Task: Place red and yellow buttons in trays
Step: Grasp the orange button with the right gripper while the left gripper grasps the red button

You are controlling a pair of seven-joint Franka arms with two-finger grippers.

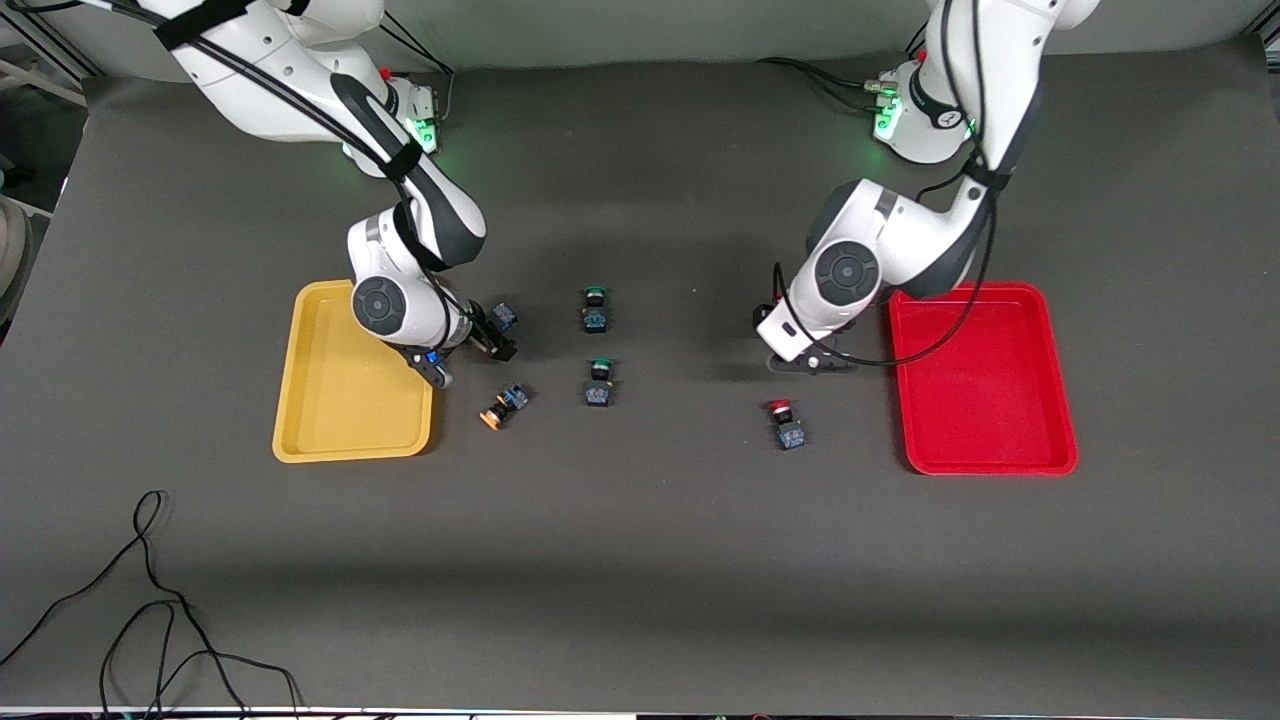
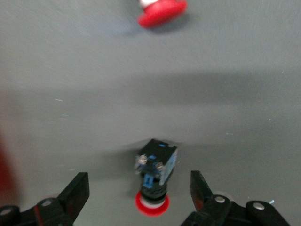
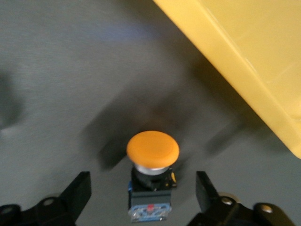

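My left gripper (image 1: 812, 362) hangs low over the table beside the red tray (image 1: 985, 445). It is open in the left wrist view (image 2: 139, 188), with a red button (image 2: 156, 165) between the fingers and untouched. That button is hidden in the front view. A second red button (image 1: 787, 422) stands nearer the camera and shows its cap in the left wrist view (image 2: 162, 12). My right gripper (image 1: 495, 330) is open beside the yellow tray (image 1: 345, 440), around a yellow button (image 3: 151, 181) (image 1: 503, 317) without touching it in the right wrist view (image 3: 142, 188). Another yellow button (image 1: 500, 408) lies on its side nearer the camera.
Two green-capped buttons (image 1: 595, 310) (image 1: 598, 382) stand mid-table between the arms. The yellow tray's rim (image 3: 244, 61) shows close by in the right wrist view. A loose black cable (image 1: 150, 600) lies near the front edge at the right arm's end.
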